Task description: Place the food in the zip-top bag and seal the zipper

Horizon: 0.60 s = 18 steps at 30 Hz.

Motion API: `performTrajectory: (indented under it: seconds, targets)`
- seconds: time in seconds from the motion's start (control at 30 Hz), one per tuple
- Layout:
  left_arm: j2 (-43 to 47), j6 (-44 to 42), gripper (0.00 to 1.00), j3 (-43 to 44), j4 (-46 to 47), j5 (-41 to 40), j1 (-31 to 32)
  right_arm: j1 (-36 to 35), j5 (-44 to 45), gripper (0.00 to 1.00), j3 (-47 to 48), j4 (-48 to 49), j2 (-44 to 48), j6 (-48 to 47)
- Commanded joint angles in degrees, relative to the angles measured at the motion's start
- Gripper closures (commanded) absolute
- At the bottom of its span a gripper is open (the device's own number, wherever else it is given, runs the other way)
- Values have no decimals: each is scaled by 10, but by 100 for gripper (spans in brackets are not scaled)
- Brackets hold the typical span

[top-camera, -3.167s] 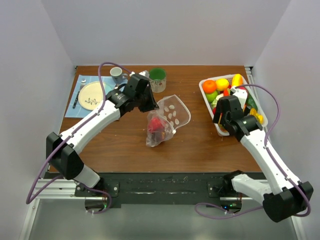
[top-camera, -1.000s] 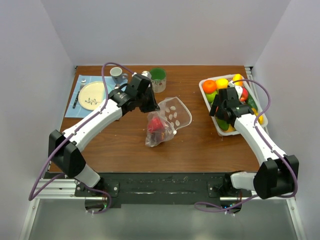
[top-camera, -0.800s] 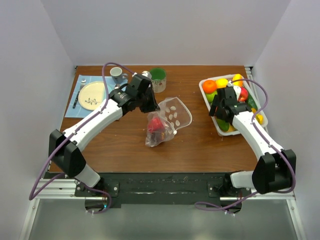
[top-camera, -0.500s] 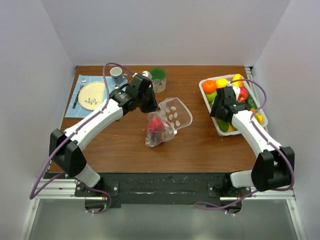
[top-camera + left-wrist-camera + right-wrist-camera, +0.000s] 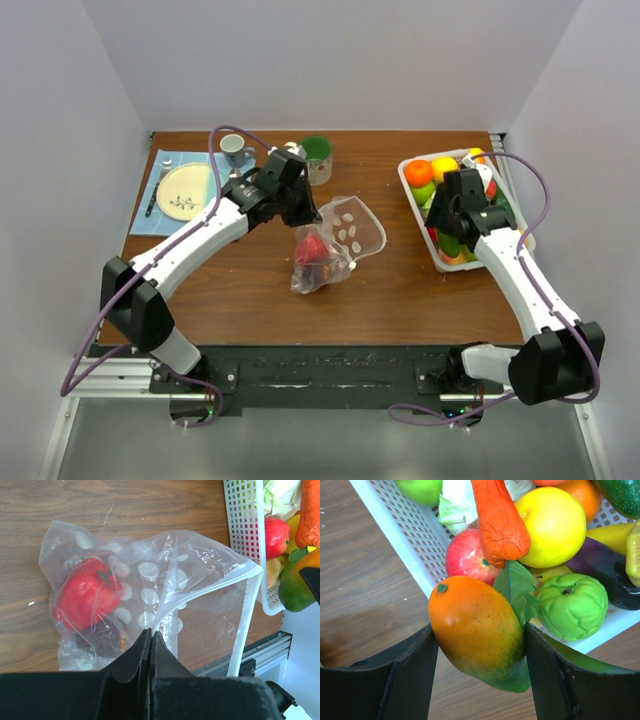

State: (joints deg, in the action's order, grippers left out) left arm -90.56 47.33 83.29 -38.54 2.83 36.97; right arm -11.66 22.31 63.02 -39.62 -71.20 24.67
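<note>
A glossy orange-and-green plastic mango point(image 5: 476, 622) sits mid-frame, the right gripper's point(image 5: 480, 645) black fingers point(image 5: 409, 675) touching both its sides — a white perforated plastic basket point(image 5: 412, 536) spans upper right.

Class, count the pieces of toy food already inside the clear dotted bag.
2. A red piece lies deep in the bag, away from its mouth; a dark piece lies right beside it. Crumpled plastic may hide others.

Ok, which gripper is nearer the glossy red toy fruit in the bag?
Left. The left gripper pinches the clear dotted zip-top bag beside the red toy fruit; the right gripper is at the white slatted basket, closed on an orange-green mango.
</note>
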Motion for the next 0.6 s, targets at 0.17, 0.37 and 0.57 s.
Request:
performTrajectory:
  seconds: [0.17,0.37,0.57]
  targets:
    - [-16,5,100,38,15,7,14,-2,-72,71,57,-20,49,7]
    - [-28,9,100,60,9,3,28,-10,-180,71,63,15,90,49]
    - [-38,14,100,82,5,-2,41,-107,-182,71,54,97,100,129]
